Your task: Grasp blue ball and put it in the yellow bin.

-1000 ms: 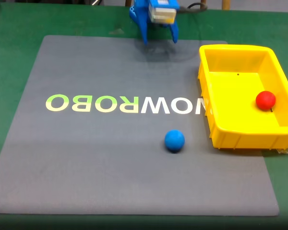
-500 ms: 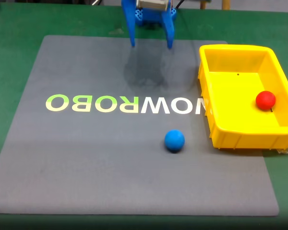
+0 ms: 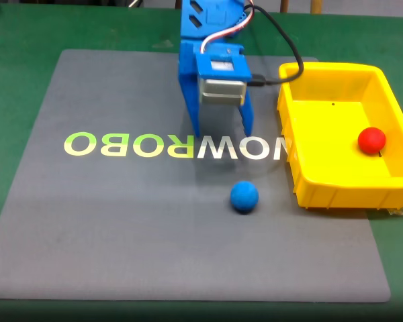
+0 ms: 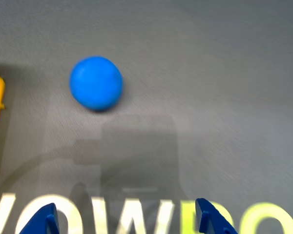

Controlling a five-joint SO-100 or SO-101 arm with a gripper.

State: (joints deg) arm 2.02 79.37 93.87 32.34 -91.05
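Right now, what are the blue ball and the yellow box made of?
The blue ball looks like soft foam: its surface is dull, with no shine. The yellow bin looks like hard plastic: smooth, slightly glossy walls and a rolled rim. The gray mat under the ball looks like rubbery foam or fabric, though that is hard to tell.

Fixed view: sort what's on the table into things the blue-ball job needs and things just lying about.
Needed:
blue ball, loose on the mat
yellow bin, at the mat's right edge
tool, open, above the lettering

Lying about:
red ball, in the bin
grey mat
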